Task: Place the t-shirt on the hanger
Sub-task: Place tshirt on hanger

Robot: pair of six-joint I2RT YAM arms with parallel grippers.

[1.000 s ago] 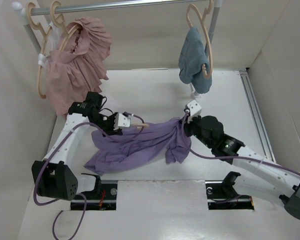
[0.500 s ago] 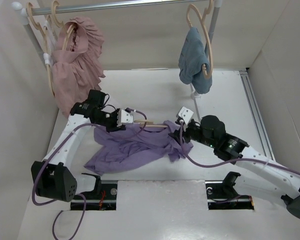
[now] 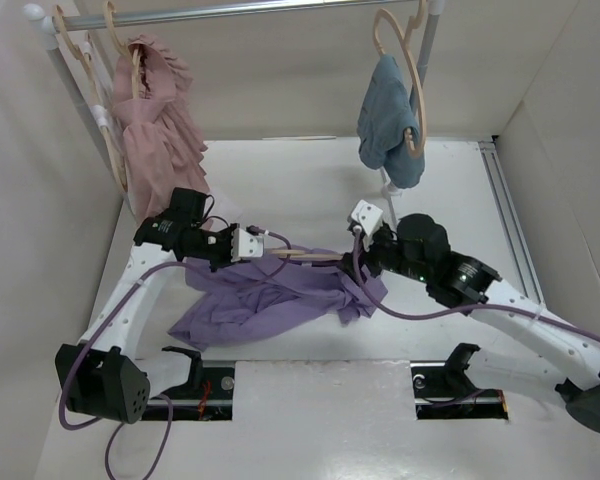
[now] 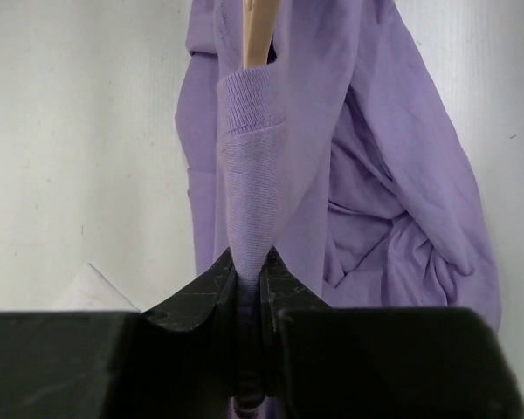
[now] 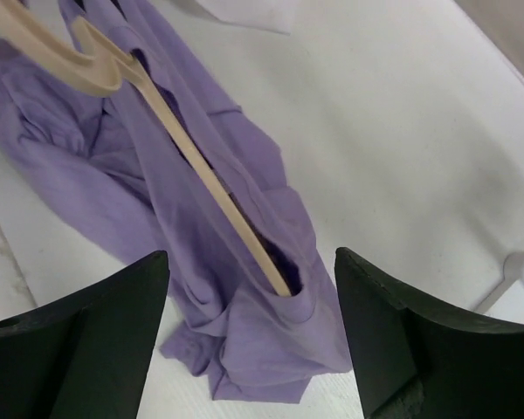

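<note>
The lavender t-shirt lies crumpled on the white table, and its ribbed collar is pulled up into my left gripper. That gripper is shut on the collar. The tan hanger lies across the top of the shirt. One of its arms runs into an opening in the fabric, where its tip is hidden. My right gripper hovers over that end with its jaws wide open, holding nothing.
A clothes rail runs along the back. A pink garment hangs on it at the left and a blue garment at the right, each on its own hanger. The rack's foot stands just behind my right gripper. Walls close in both sides.
My right gripper has opened and let go of the shirt fabric, shifting a little left. The hanger arm now shows on the shirt. The pink garment has swung narrower.
</note>
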